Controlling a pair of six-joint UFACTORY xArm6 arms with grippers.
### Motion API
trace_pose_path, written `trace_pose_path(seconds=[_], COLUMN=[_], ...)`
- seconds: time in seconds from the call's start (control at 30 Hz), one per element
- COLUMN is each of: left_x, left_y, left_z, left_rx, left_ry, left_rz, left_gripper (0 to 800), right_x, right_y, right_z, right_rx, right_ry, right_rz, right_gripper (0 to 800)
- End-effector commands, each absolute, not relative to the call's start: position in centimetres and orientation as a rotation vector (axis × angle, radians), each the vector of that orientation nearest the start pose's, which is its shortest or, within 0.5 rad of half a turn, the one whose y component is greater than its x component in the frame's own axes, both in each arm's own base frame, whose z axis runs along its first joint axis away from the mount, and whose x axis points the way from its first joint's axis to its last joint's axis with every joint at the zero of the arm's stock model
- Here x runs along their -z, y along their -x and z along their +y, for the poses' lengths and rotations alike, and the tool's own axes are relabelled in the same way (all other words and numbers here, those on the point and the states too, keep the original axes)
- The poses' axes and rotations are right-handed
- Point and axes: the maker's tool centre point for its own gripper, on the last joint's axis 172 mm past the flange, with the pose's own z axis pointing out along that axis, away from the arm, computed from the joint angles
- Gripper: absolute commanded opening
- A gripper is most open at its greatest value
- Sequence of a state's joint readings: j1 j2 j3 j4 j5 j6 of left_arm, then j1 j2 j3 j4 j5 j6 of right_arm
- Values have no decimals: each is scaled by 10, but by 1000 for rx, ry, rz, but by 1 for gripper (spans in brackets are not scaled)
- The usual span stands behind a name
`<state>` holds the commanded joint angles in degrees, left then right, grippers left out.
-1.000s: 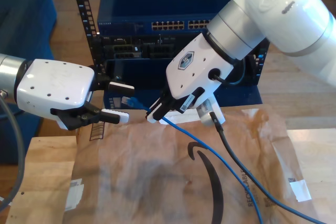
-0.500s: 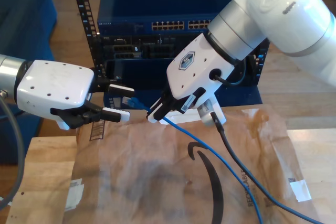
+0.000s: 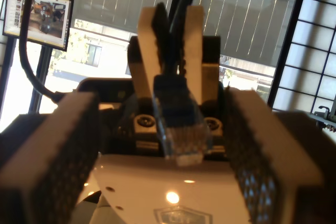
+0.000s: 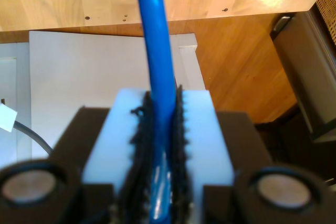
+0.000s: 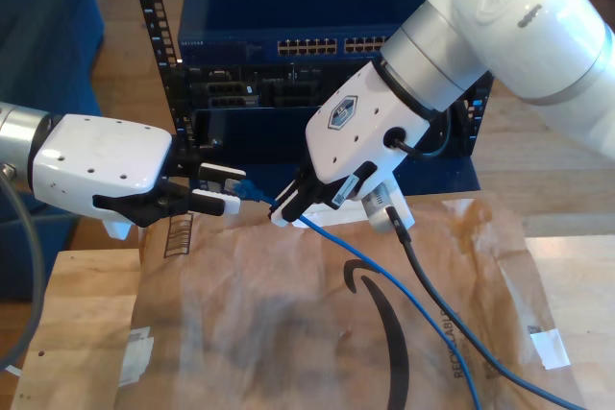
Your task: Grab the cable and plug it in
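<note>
The cable point(image 5: 384, 276) is thin and bright blue and trails across the brown paper toward the exterior view's lower right. My second gripper point(image 5: 284, 208), on the white arm at the exterior view's right, is shut on the cable point(image 4: 157, 51) just behind its plug, its pads point(image 4: 202, 129) pressed on both sides. The translucent blue plug point(image 5: 252, 189) sticks out toward the exterior view's left. My first gripper point(image 5: 229, 189) stands open with its fingers on either side of the plug point(image 3: 177, 135), not touching it. The first wrist view looks straight at the plug and the second gripper's fingers point(image 3: 148, 56).
A dark blue network rack point(image 5: 317, 7) with rows of ports point(image 5: 307, 45) stands behind both grippers. Crumpled brown paper point(image 5: 288, 324) covers a wooden table point(image 5: 77, 333). A thick black arm cable point(image 5: 423, 276) runs over the paper beside the blue one.
My first gripper has slid toward the exterior view's right, so its open fingers now flank the plug. The second gripper and the cable have stayed put.
</note>
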<state>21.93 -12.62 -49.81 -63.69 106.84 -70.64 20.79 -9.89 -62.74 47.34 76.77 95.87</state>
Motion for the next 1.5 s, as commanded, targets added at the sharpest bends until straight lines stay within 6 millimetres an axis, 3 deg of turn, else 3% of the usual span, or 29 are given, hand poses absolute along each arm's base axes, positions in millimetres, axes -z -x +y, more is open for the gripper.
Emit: trace_pose_path(seconds=[0.13, 0.3, 0.37, 0.4, 0.5, 0.57, 0.73, 0.83, 0.87, 1.03, 1.13, 1.3, 1.5], left_x=[-358, -357, -357, -356, -356, -354, -345, -348, -348, -387, -393, -408, -423], left_y=[-342, -344, -346, -347, -348, -350, -355, -352, -353, -363, -376, -379, -372], left_z=[-132, -130, -128, -126, -122, -121, -115, -108, -107, -109, -103, -98, -95], left_rx=[1324, 1316, 1314, 1314, 1325, 1366, 1539, 1740, 1791, 1953, 2014, 2130, 2231], left_ry=[-1315, -1309, -1296, -1284, -1254, -1210, -1104, -991, -961, -839, -732, -642, -604], left_rz=[1570, 1580, 1595, 1601, 1629, 1675, 1739, 1782, 1773, 1559, 1526, 1456, 1393], left_gripper=[268, 103, 30, 18, 5, 3, 3, 5, 5, 7, 7, 7, 7], right_x=[-330, -329, -328, -328, -331, -336, -389, -405, -407, -410, -417, -435, -442], right_y=[-342, -341, -341, -340, -341, -343, -355, -355, -354, -353, -358, -372, -369], right_z=[322, 323, 323, 323, 322, 321, 318, 313, 314, 340, 352, 349, 356], right_rx=[-983, -986, -987, -990, -980, -955, -735, -627, -586, -398, -319, -181, -138], right_ry=[1873, 1876, 1876, 1875, 1878, 1898, 1896, 1899, 1910, 1906, 1889, 1825, 1827], right_rz=[1818, 1818, 1820, 1819, 1812, 1769, 1578, 1480, 1435, 1278, 1220, 1164, 1107], right_gripper=[16, 22, 61, 149, 614, 781, 797, 794, 796, 794, 794, 794, 796])
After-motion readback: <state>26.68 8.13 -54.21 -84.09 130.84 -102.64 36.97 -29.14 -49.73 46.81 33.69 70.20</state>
